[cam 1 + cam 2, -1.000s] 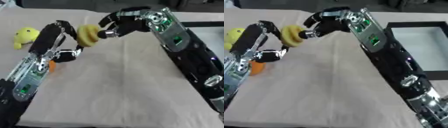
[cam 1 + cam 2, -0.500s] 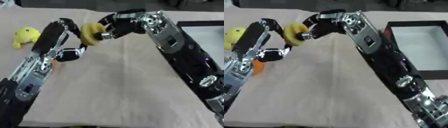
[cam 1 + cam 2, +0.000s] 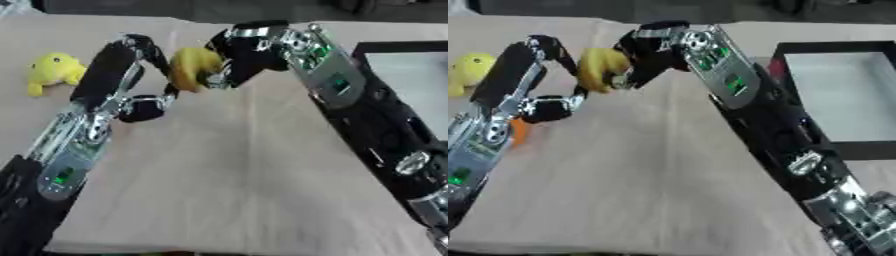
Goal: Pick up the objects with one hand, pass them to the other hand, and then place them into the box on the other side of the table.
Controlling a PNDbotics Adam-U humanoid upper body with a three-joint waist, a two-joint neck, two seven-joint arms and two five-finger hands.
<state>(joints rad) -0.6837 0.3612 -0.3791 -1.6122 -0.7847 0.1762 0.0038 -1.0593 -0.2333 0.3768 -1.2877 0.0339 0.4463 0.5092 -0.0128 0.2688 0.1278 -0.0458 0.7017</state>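
A yellow, banana-like object (image 3: 194, 67) hangs above the table's far left part, between my two hands. My left hand (image 3: 147, 60) comes from the left, its fingers curled against the object's left side and its thumb (image 3: 144, 107) bent below. My right hand (image 3: 243, 56) reaches in from the right with its fingers curled against the object's right side. The black box (image 3: 779, 75) with a pale floor lies at the right edge. A yellow duck-like toy (image 3: 54, 70) lies on the cloth to the far left.
A small orange thing (image 3: 518, 131) shows beside my left forearm. My right arm (image 3: 367, 115) stretches diagonally across the right half of the beige cloth (image 3: 227, 180). Dark shapes line the table's far edge.
The yellow object has drifted slightly to the right between both hands. My right hand's fingers have wrapped closer against it, and the left hand has followed.
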